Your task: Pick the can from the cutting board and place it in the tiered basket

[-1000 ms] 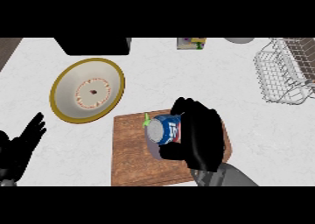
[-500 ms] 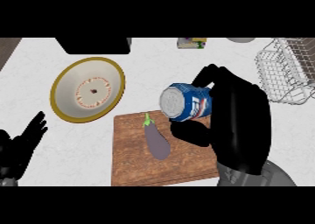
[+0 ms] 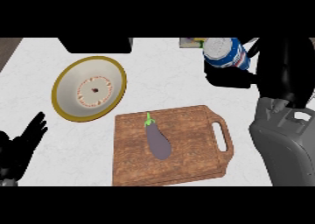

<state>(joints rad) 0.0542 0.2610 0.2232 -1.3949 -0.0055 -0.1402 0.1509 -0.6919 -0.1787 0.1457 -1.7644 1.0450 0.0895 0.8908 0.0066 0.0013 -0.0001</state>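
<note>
Head view: the right robot hand is up near the far right of the surface, fingers and thumb curled round the can. The can is in the air, clear of the cutting board, tilted so its pale silver end faces the viewer. Its side shows blue with white and a touch of red; there is lettering on the label, but none of it can be read. The grey forearm runs down the right edge below the hand.

On the cutting board, a wooden slab with a handle slot on its right side, only a purple eggplant lies, green stem pointing away from the robot. Left of the board and beyond it sits a round plate with a gold rim and a ring of small reddish marks around its centre. It is near the board's far left corner but does not touch it.

The left robot hand rests at the lower left edge, fingers straight and spread, holding nothing.

The tiered basket cannot be made out here; the right arm covers that corner.
</note>
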